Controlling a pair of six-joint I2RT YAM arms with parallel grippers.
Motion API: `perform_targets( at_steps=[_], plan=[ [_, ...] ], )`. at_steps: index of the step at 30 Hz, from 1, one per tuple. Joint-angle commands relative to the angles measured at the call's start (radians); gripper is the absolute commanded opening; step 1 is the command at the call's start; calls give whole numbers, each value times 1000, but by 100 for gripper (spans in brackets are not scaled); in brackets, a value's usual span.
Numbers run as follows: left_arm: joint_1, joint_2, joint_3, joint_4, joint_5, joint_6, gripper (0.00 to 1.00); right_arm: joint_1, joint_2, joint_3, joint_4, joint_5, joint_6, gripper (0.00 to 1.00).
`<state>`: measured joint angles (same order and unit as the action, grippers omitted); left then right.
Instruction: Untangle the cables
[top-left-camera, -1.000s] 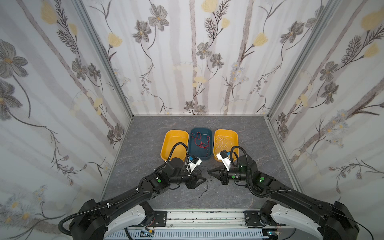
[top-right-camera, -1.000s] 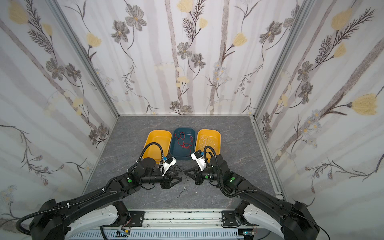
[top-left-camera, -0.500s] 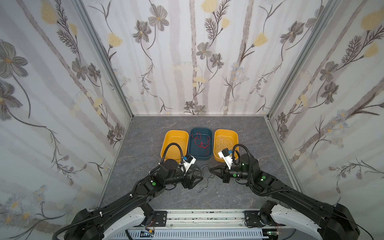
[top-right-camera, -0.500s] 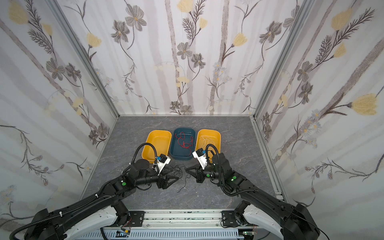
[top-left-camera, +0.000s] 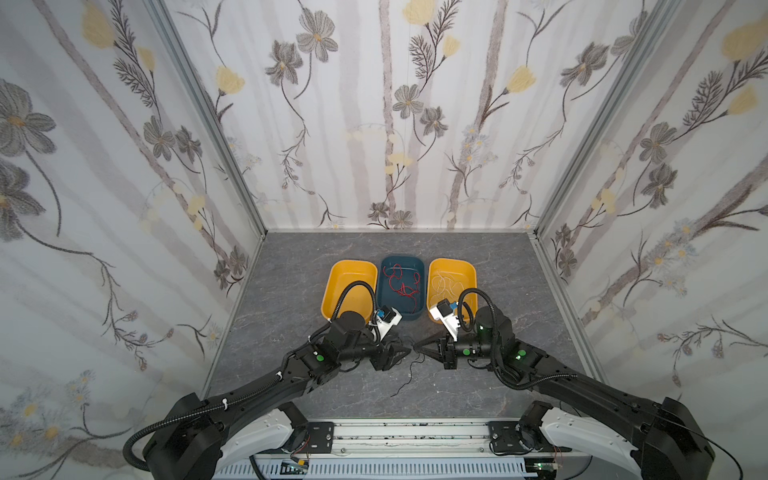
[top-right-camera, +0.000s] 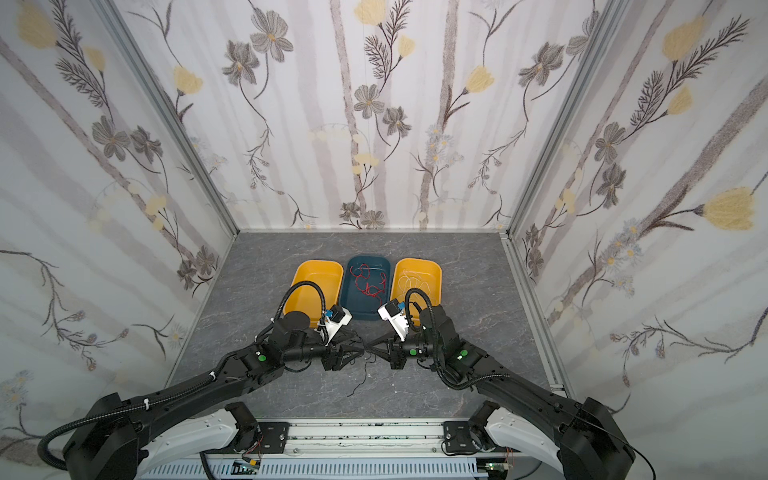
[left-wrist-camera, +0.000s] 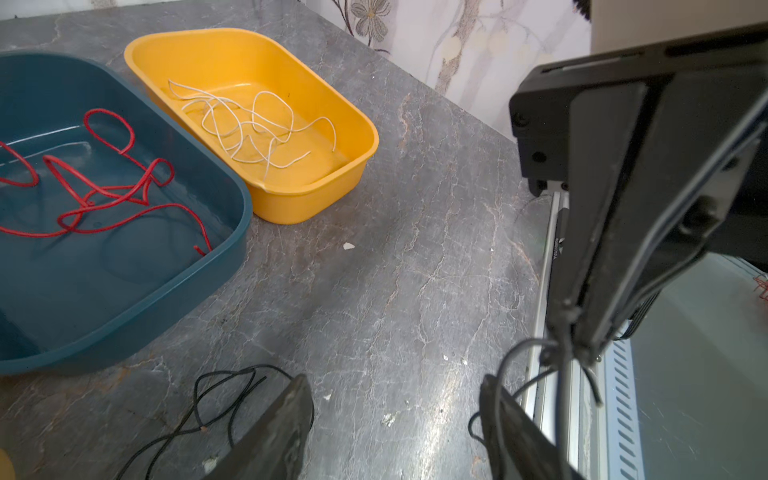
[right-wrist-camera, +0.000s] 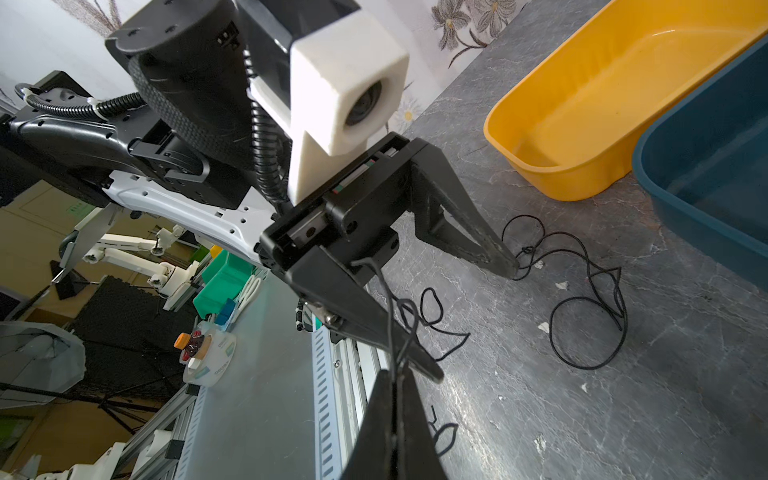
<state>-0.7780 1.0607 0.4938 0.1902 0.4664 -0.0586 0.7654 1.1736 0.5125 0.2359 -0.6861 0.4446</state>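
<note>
On your grey marbled table (top-left-camera: 291, 299), three tubs stand side by side towards the back. They are the left yellow tub (top-left-camera: 349, 280), the dark blue tub (top-left-camera: 402, 258) holding the red cable (top-left-camera: 399, 284), and the right yellow tub (top-left-camera: 467, 272) holding the white cable (top-left-camera: 446, 284). Nearer you, your left gripper (right-wrist-camera: 473, 320) has its jaws spread, with strands draped over one finger. It faces your right gripper (top-left-camera: 419, 347), whose jaws are pressed together, pinching the black cable (right-wrist-camera: 586, 368), the rest of which lies in loose loops on the table under and beside both grippers.
</note>
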Motion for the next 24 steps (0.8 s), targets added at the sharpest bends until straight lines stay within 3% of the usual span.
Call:
perform_targets(
  at_steps=[1,3,4,8,13,20,24],
  plan=[
    [0,7,6,57,26,-14,51,2,3,1,66,-2,10,0],
    [0,-2,5,50,7,-24,31,2,9,3,71,1,8,0],
    [1,-9,5,48,0,-28,27,2,11,7,70,9,5,0],
    [0,-40,6,46,-7,-24,22,1,34,21,72,38,-7,0],
    [4,-30,30,19,-93,-33,11,0,92,72,95,77,-36,4],
    [27,-34,73,-35,-180,-70,0,-2,140,168,80,123,-69,32],
    [52,-89,80,-64,-272,-95,0,-11,110,182,67,158,-74,37]
  ],
)
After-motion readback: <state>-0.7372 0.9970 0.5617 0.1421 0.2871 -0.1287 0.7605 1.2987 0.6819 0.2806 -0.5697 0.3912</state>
